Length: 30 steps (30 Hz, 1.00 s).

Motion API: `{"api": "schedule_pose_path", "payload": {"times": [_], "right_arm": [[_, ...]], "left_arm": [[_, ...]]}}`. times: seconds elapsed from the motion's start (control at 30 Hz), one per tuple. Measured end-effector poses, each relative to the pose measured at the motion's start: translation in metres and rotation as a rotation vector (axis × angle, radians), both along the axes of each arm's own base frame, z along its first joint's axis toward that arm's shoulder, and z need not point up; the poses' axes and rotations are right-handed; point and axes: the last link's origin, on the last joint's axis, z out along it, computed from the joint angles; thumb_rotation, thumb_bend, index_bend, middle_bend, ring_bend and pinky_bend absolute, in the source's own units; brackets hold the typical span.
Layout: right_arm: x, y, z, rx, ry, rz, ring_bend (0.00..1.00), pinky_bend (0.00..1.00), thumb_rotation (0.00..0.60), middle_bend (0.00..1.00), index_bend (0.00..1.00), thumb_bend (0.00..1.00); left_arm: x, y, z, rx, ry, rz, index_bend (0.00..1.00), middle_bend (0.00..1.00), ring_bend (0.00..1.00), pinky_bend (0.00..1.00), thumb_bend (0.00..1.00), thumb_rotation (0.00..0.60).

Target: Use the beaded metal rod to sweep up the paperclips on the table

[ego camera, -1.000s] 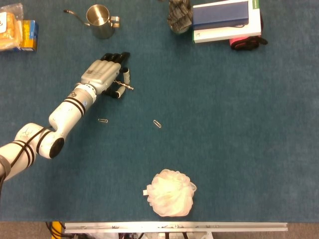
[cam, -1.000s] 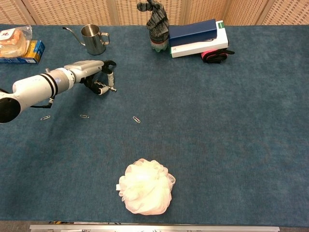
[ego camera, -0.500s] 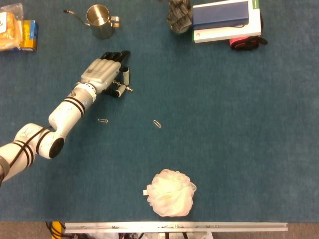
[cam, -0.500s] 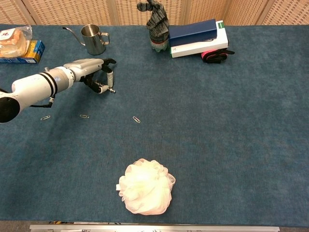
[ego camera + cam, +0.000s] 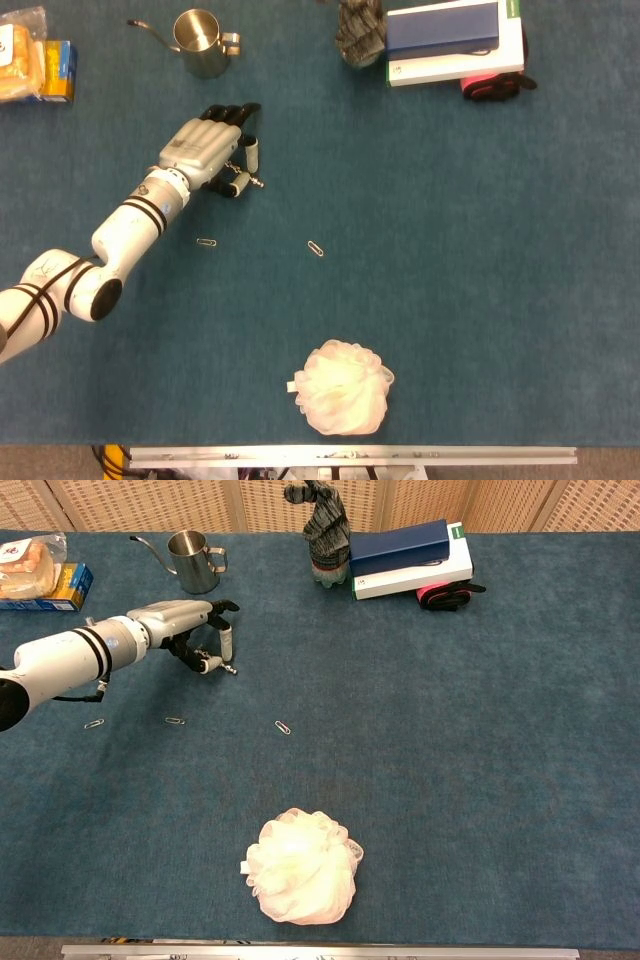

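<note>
My left hand (image 5: pixel 205 150) (image 5: pixel 180 625) hovers at the table's back left and grips the beaded metal rod (image 5: pixel 246 179) (image 5: pixel 222 666), whose short tip pokes out below the fingers toward the right. Most of the rod is hidden under the hand. One paperclip (image 5: pixel 207 242) (image 5: pixel 175 720) lies just nearer than the hand, and a second paperclip (image 5: pixel 316 248) (image 5: pixel 284 727) lies to its right. A third paperclip (image 5: pixel 94 723) shows only in the chest view, further left under the forearm. My right hand appears in neither view.
A metal pitcher (image 5: pixel 200 42) stands behind the hand. Snack packs (image 5: pixel 35 65) lie at the back left; a sock-covered bottle (image 5: pixel 360 30) and stacked books (image 5: pixel 455 40) at the back. A white mesh puff (image 5: pixel 343 387) sits near the front edge.
My left hand has hardly moved, and less of the rod's tip now sticks out. The paperclips have not moved.
</note>
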Motion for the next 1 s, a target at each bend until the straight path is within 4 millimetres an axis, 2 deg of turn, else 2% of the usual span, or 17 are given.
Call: {"api": "schedule_pose_path", "payload": {"times": [0.7,1.0], "right_arm": [[-0.0004,0.0016,-0.0030,0.007,-0.007,-0.001,0.00,0.06,0.600,0.04,0.13,0.00],[0.0014,0.0020,-0.0010,0.005,-0.001,0.002,0.00,0.06,0.600,0.04,0.13,0.00]], "left_arm": [[-0.0034,-0.0032,0.0043,-0.013,0.033,-0.020,0.42,0.00,0.00,0.00,0.43,0.600],[-0.0036,-0.0022,0.0075,0.001,0.018,-0.013,0.43,0.00,0.00,0.00,0.33,0.600]]}}
